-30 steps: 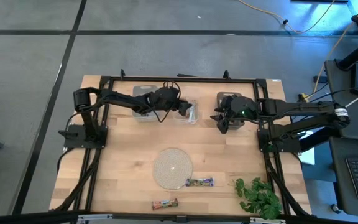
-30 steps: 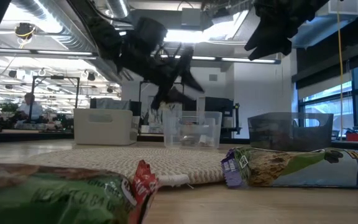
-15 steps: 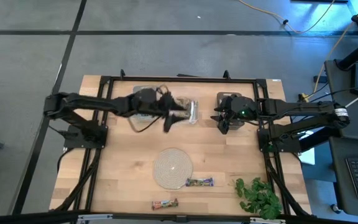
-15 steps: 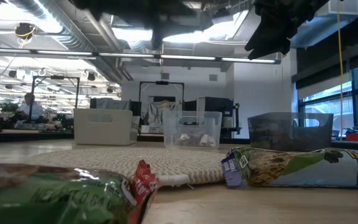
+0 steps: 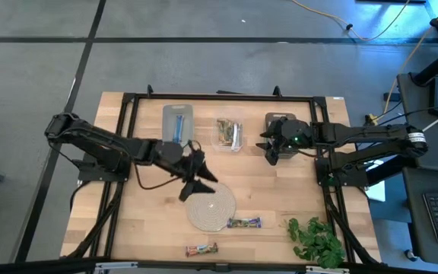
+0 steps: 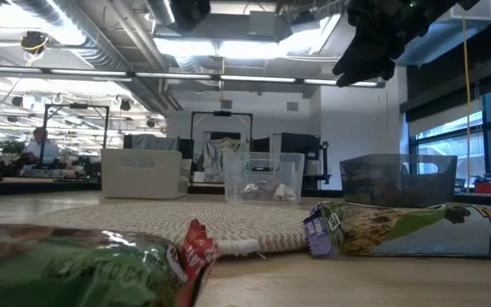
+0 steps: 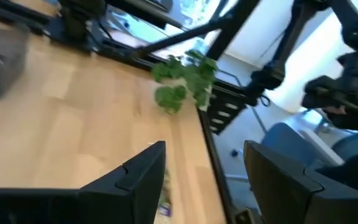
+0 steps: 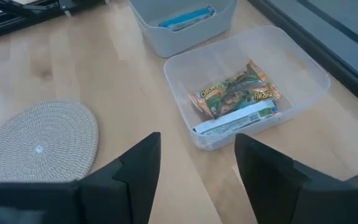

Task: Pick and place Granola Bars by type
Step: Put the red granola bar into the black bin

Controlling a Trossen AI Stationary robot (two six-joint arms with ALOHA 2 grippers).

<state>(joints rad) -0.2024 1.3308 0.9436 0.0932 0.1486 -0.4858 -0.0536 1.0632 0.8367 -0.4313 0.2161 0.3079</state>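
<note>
Fingers of the left gripper [image 5: 195, 185] spread wide and empty above the woven mat [image 5: 211, 205]; the right gripper [image 5: 271, 149], also open, hangs by the dark bin [image 5: 279, 122]. Two granola bars lie loose on the table [image 5: 150, 221]: the green-purple bar [image 5: 244, 223] touching the mat, the reddish bar [image 5: 201, 249] nearer the front. Descend squarely over one, clearing the mat's rim. Blue bars fill the pale bin [image 5: 177, 122], tan-green the clear bin [image 5: 229, 133]; the plant sprig [image 5: 315, 241] sits well apart.
</note>
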